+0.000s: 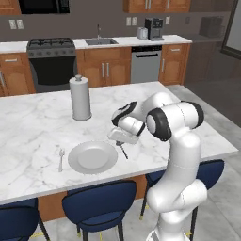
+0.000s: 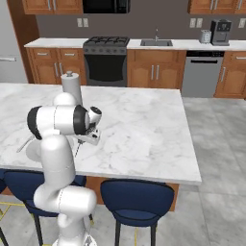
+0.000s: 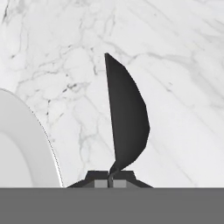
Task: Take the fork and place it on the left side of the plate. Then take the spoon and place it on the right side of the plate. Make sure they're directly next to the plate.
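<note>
Tool [image 1: 123, 144] clamped shut on spoon [image 3: 127, 118], just right of plate [image 1: 92, 157]. Fork [image 1: 61, 159] flat on counter [image 1: 37, 127], just left of plate.

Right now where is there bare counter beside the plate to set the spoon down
Bare marble lies right of the plate, under the spoon held in the shut gripper. The left side is crowded by the fork. Behind the plate, marble is bare up to the paper towel roll.

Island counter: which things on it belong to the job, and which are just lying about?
Job:
fork, left of the plate
plate
spoon, gripped in the gripper beside the plate's right edge

Lying about:
paper towel roll, standing upright behind the plate
</note>
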Available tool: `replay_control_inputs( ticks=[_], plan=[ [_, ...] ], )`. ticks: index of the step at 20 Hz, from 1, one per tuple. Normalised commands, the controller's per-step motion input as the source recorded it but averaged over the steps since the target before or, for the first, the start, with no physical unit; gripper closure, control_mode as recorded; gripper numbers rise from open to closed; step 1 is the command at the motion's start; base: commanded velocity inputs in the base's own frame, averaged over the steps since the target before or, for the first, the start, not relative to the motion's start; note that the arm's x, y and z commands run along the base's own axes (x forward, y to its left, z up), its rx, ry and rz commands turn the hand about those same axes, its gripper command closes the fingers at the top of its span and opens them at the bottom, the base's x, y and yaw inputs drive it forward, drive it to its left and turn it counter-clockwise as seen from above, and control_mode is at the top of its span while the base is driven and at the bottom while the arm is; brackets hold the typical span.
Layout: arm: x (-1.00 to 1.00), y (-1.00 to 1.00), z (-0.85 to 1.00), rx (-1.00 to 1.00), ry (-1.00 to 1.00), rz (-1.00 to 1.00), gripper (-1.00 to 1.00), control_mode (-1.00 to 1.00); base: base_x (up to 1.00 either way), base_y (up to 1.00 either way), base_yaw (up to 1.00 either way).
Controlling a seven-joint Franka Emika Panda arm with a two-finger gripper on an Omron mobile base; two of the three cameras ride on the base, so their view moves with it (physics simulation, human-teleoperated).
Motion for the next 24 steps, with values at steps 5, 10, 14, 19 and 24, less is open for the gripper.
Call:
replay_control_inputs(
  ticks=[5,10,14,19,24],
  plan=[
    [0.00,0.31,-0.15,0.00,-0.09,0.00,-1.00,-1.00,0.00,0.00,0.00],
    [0.00,0.11,-0.09,0.00,-0.09,0.00,-1.00,-1.00,0.00,0.00,0.00],
    [0.00,0.00,-0.01,0.01,-0.11,0.00,-1.00,-1.00,0.00,0.00,0.00],
    [-0.05,0.00,0.00,0.06,-0.14,0.00,-1.00,-1.00,0.00,0.00,0.00],
    [-0.11,0.00,0.14,0.08,-0.11,0.00,-1.00,-1.00,0.00,0.00,0.00]
  ],
)
